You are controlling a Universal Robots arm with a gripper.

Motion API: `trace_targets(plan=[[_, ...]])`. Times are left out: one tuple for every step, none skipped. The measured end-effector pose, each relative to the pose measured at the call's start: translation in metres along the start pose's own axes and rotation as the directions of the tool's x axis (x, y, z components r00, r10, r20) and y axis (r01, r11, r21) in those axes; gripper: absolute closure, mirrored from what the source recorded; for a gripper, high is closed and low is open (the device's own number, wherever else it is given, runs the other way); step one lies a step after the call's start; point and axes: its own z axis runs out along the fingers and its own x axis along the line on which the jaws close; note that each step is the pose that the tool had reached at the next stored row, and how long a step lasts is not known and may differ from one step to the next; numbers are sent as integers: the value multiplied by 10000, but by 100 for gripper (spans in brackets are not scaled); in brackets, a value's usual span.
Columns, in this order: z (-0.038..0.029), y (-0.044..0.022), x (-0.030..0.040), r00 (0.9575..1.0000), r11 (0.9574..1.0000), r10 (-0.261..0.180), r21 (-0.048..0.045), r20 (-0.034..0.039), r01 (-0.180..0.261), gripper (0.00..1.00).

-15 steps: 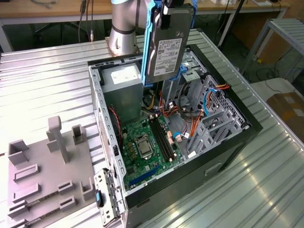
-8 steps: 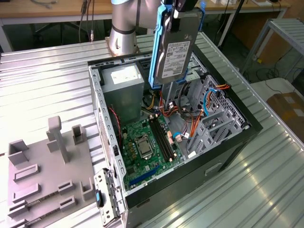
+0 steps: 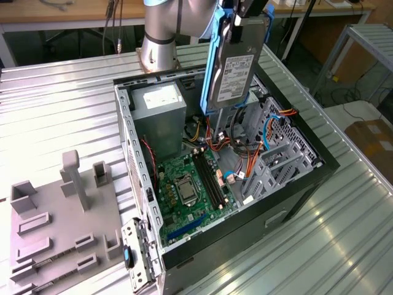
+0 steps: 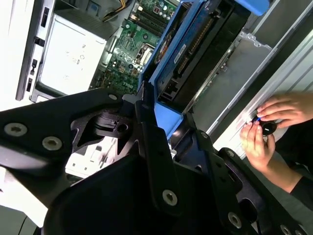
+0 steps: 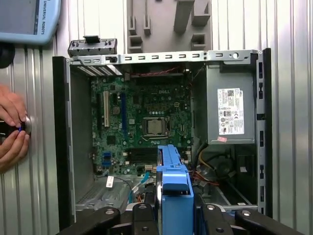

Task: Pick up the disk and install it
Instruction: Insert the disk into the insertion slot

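The disk [image 3: 233,70], silver metal with a white printed label and blue side rails, hangs upright above the open computer case [image 3: 126,132], over the cables and bays at its far end. My gripper [image 3: 245,12] is shut on the disk's upper end. In the second wrist view the black fingers [image 4: 151,147] clamp the blue rail of the disk [image 4: 195,54]. In the first wrist view the disk's blue rail [image 5: 173,188] stands edge-on between the fingers, above the motherboard [image 5: 142,127].
A grey power-supply box [image 3: 158,114] with a white sticker fills the case's far corner. A grey fixture plate [image 3: 55,233] with upright blocks lies on the exterior view's left. A person's hands [image 5: 12,129] hold a small knob beside the case.
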Motion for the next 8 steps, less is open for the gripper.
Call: trace_targets(plan=[[5,-11,28,10000,10000,7,-1,0,-7,63],[9,-18,52,10000,10000,12,0,-1,-12,63],[11,-21,66,10000,10000,16,0,-1,-16,63],[15,-26,91,10000,10000,21,0,-1,-21,63],[18,-31,117,10000,10000,27,-1,-4,-27,63],[21,-37,143,10000,10000,33,-2,-7,-33,63],[26,-42,169,10000,10000,40,-2,-8,-40,63],[30,-46,200,10000,10000,50,-2,-14,-50,63]])
